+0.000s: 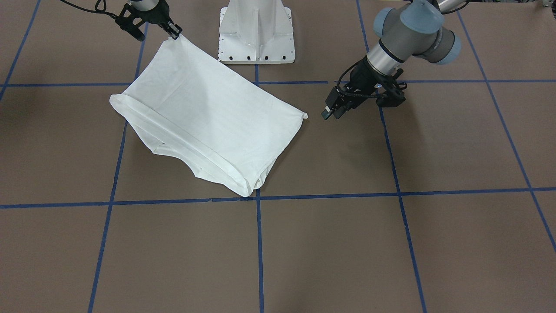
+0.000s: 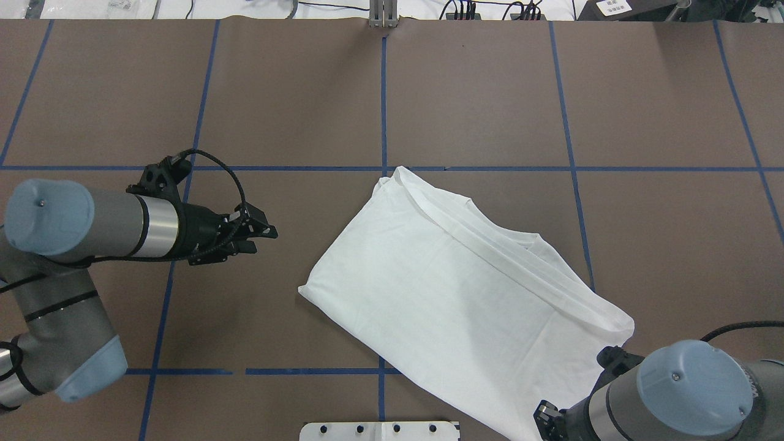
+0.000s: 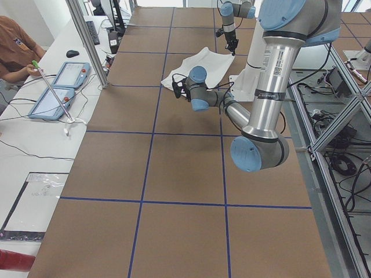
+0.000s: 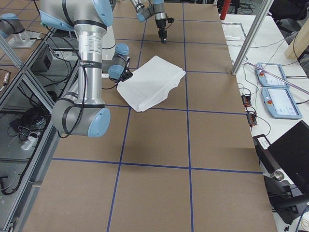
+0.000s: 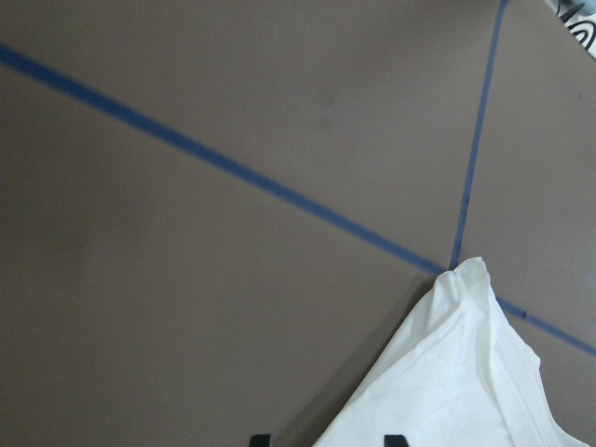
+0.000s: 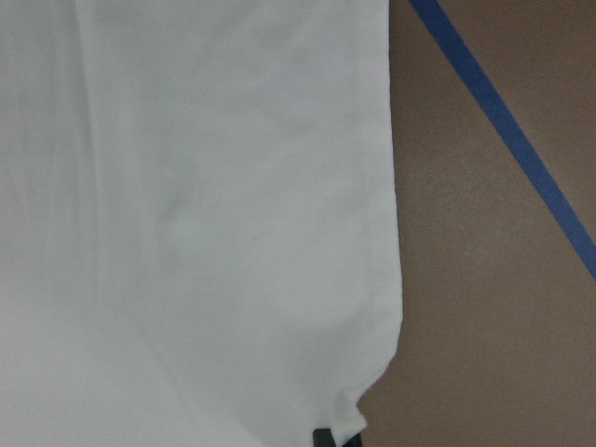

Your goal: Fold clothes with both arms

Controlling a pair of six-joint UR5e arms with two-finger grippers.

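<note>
No text legible: print on the sticker [image 3: 268,73] of the left arm [image 3: 264,116] and on the white label [image 2: 609,7] beyond the bench [image 2: 490,92] is too small to read

The shirt [image 1: 204,117] is spread on the tabletop [image 1: 347,243] before the pedestal [image 1: 256,34], rightward. Its corner nearest the robot is held in the right claw [image 1: 176,31]. The left claw [image 1: 330,112] is set well apart to its left.

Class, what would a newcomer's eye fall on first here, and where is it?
A white shirt lies folded and slanted in front of the white pedestal, on a brown table crossed by blue tape. The right gripper pinches its corner nearest the pedestal; the left gripper hangs open off a neighbouring corner.
</note>
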